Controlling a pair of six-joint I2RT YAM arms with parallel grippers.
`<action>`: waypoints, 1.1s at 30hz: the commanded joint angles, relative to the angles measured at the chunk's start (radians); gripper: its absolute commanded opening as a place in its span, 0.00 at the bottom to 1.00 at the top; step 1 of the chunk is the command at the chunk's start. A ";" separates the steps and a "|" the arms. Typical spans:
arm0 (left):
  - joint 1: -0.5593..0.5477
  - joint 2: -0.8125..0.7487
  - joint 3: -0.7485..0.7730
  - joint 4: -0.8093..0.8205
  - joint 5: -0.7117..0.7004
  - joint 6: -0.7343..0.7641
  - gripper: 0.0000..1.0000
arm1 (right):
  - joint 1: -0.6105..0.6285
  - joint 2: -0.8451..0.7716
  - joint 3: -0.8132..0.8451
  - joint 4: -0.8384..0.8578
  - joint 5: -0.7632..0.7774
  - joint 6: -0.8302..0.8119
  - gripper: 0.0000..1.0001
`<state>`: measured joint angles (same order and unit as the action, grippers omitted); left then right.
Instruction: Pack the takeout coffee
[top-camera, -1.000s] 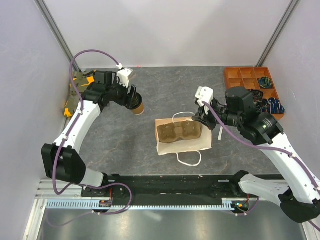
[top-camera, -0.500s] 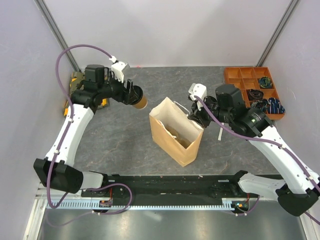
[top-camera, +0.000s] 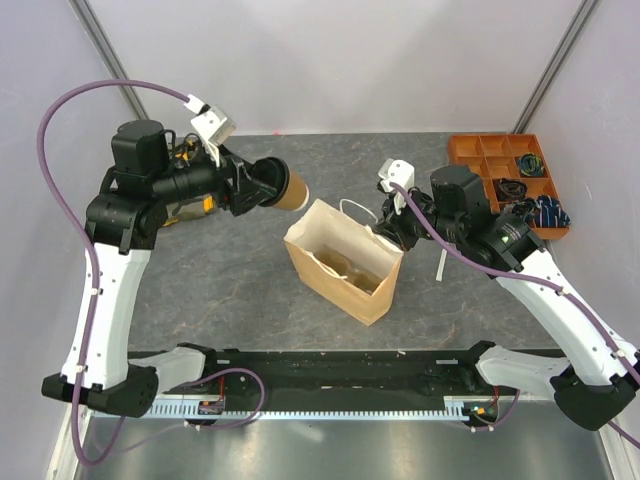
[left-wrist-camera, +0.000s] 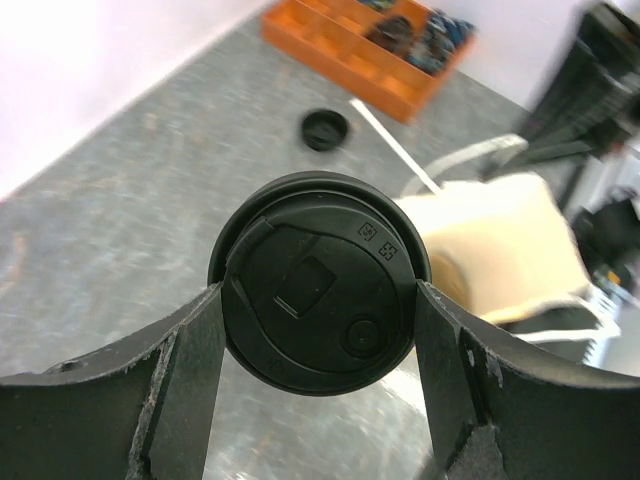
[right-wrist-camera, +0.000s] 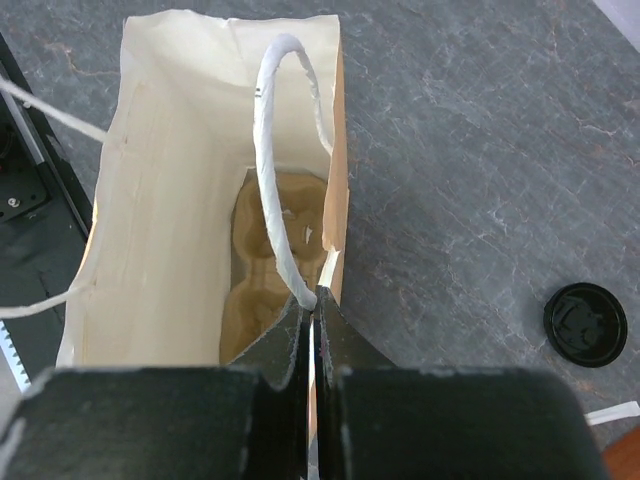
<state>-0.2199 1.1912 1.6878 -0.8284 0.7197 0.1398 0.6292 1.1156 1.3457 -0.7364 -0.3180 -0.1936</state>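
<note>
The takeout coffee (top-camera: 291, 192), a tan paper cup with a black lid (left-wrist-camera: 320, 285), hangs in the air on its side, just up-left of the bag's mouth. My left gripper (top-camera: 272, 188) (left-wrist-camera: 318, 325) is shut on it, one finger on each side of the lid, and the lid faces the wrist. The brown paper bag (top-camera: 340, 262) (right-wrist-camera: 170, 200) stands tilted and open at the table's middle. Inside it, at the bottom, lies a pulp cup carrier (right-wrist-camera: 270, 255). My right gripper (top-camera: 386, 232) (right-wrist-camera: 313, 312) is shut on the bag's right rim, at the foot of a white handle (right-wrist-camera: 280, 130).
An orange compartment tray (top-camera: 497, 160) (left-wrist-camera: 345, 40) with small parts sits at the back right. A loose black lid (right-wrist-camera: 585, 323) (left-wrist-camera: 325, 130) and a white strip (left-wrist-camera: 395, 145) lie on the table right of the bag. Walls close in at the back and on both sides.
The bag went from standing upright to tilted, still open, held by the right gripper. My left arm rose and carried the cup right, toward the bag's mouth.
</note>
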 joint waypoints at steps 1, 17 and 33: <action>-0.058 -0.053 -0.017 -0.098 0.080 0.073 0.49 | 0.003 -0.010 0.047 0.068 -0.016 0.016 0.00; -0.346 -0.137 -0.223 0.008 -0.146 0.199 0.45 | 0.072 0.004 0.067 0.086 -0.052 -0.009 0.00; -0.528 -0.217 -0.412 0.075 -0.295 0.422 0.42 | 0.125 0.020 0.086 0.120 -0.070 0.002 0.00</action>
<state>-0.7071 0.9920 1.2911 -0.8089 0.4744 0.4755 0.7403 1.1309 1.3827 -0.6865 -0.3614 -0.2016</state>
